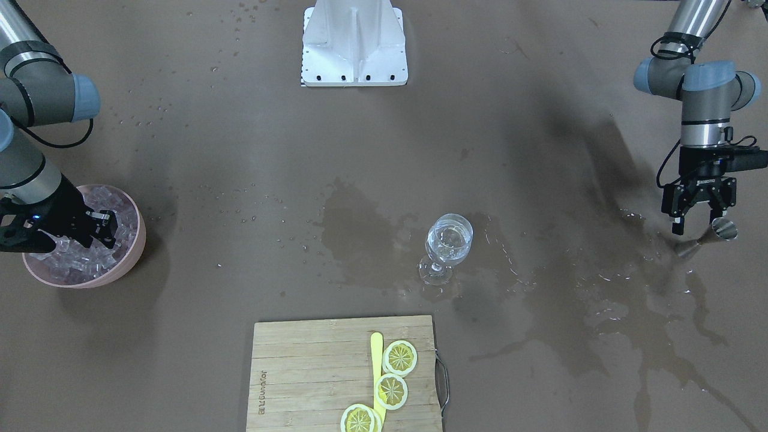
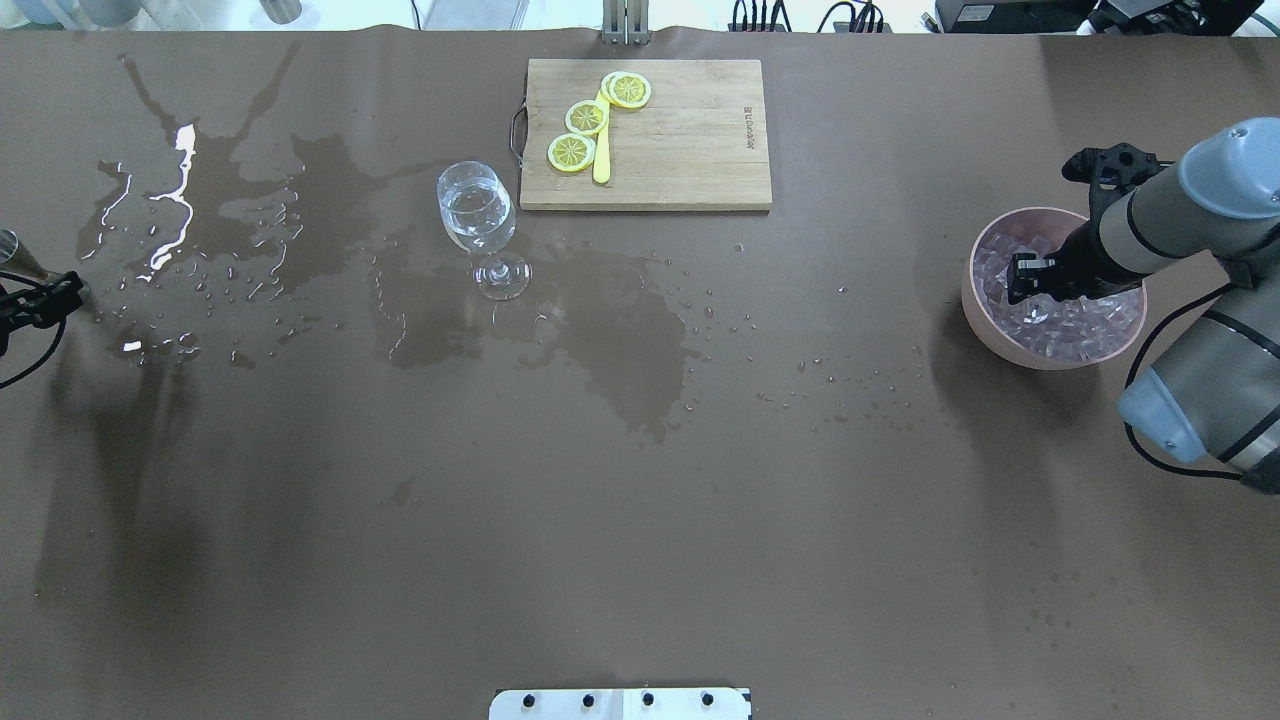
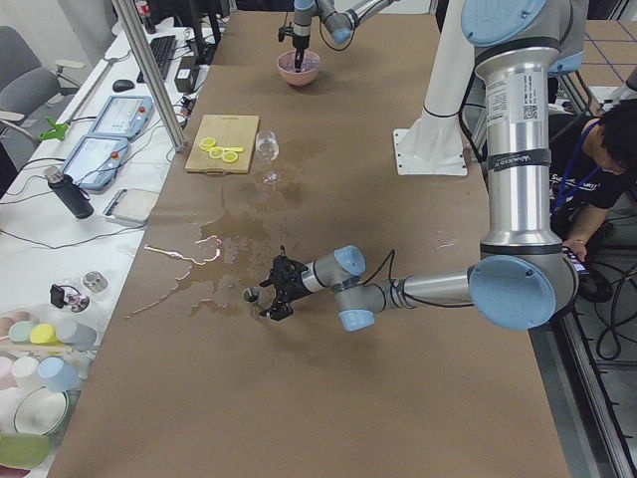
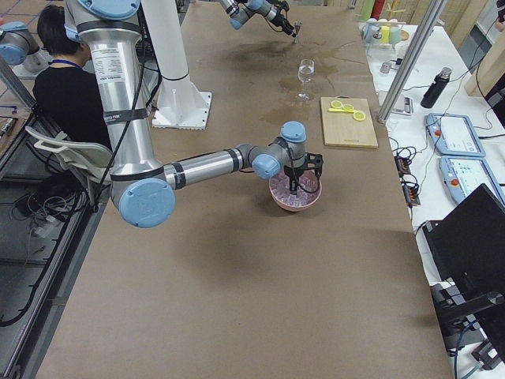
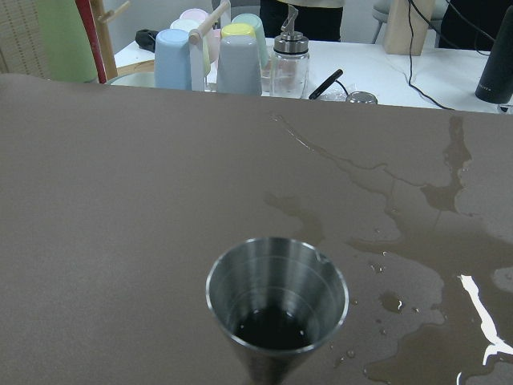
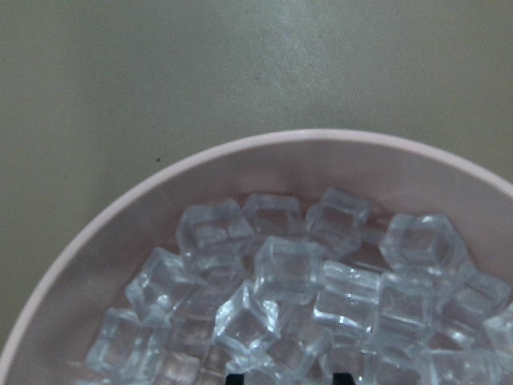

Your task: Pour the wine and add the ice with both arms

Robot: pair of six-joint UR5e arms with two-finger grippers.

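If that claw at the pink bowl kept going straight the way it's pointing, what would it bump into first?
The right gripper points down into the pink bowl, so it would most likely meet the ice cubes first. Its tips look close to them; touching or not, I cannot tell.

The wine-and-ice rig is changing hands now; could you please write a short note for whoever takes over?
Left gripper: open, beside the steel jigger, which is nearly empty.
Right gripper: down in the pink bowl among the ice; grip unclear.
Done: wine is in the glass.
Left: move ice into the glass.
Mind the puddles around the glass.
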